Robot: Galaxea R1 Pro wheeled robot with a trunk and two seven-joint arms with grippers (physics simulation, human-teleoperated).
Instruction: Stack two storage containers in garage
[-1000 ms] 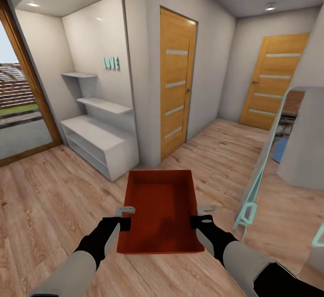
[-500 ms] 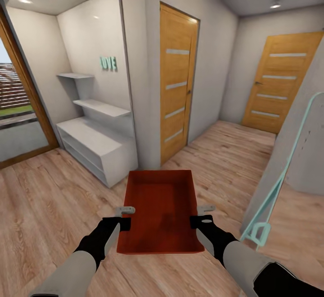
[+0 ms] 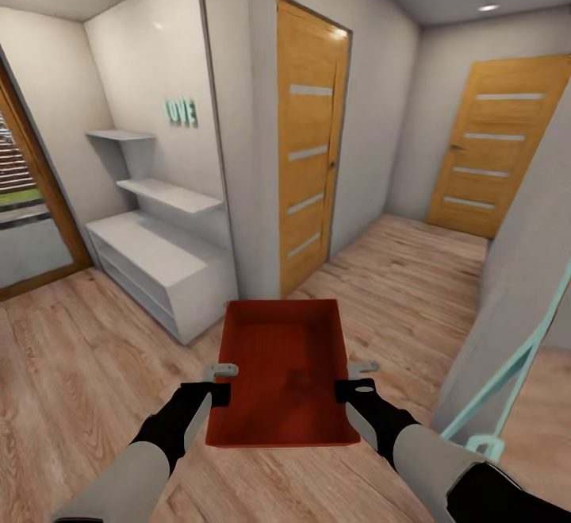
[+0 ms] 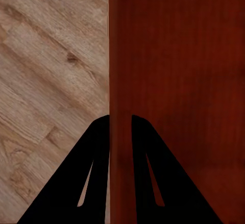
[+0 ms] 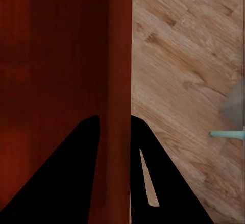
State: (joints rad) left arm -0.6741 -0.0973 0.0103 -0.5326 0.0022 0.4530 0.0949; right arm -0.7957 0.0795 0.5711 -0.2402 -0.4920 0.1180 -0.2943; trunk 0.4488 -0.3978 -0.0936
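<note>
At far left, a wood-framed glass opening (image 3: 32, 213) borders a white alcove. The alcove holds a low white shelf unit (image 3: 162, 269), two wall shelves (image 3: 168, 194) above it, and teal letters (image 3: 181, 112) on the wall. Light wood plank flooring (image 3: 87, 348) covers the whole area.

The left gripper (image 3: 220, 380) pinches the left wall of the storage container (image 3: 281, 372); in the left wrist view its fingers (image 4: 97, 152) straddle that wall, one on either side. The container, an orange-red open-top bin, is held level above the planks at near centre, between both arms.

Beyond it stands an orange-brown door (image 3: 309, 142) with frosted strips, set in a white wall. The right gripper (image 3: 355, 378) pinches the container's right wall likewise. A second matching door (image 3: 500, 146) closes the far right end of the corridor. A pale teal frame (image 3: 515, 372) leans against a grey wall at near right.
</note>
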